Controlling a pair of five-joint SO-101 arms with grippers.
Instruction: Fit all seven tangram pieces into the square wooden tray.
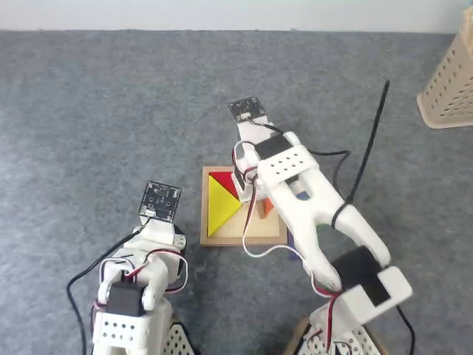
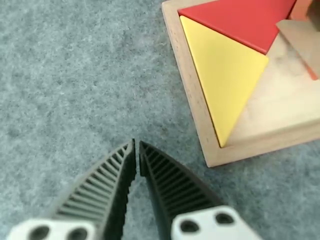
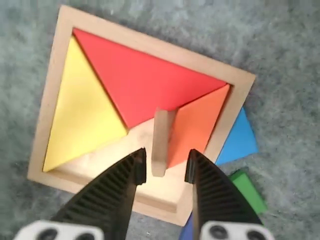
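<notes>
Right wrist view looks down on the square wooden tray (image 3: 241,95), pale and smooth with a raised rim, lying flat on grey, felt-like carpet (image 3: 280,45); inside it a large yellow triangle (image 3: 82,115) and a large red triangle (image 3: 145,80) lie flat and meet along one straight side; a smaller orange parallelogram (image 3: 197,122) fits against the red one in a corner; a thin pale wooden piece (image 3: 161,140) stands on its edge beside the orange parallelogram, on the tray's bare floor.

The right gripper (image 3: 165,162) hangs above that piece, its black ribbed jaws spread, one tip on either side, neither seen touching it; outside the rim a blue piece (image 3: 240,140) pokes out just beside the tray, and a green block (image 3: 247,190) lies near it.

From the left wrist view, the left gripper (image 2: 137,147) has its toothed jaws pressed together on nothing, over bare carpet near the tray corner where the yellow point ends.
</notes>
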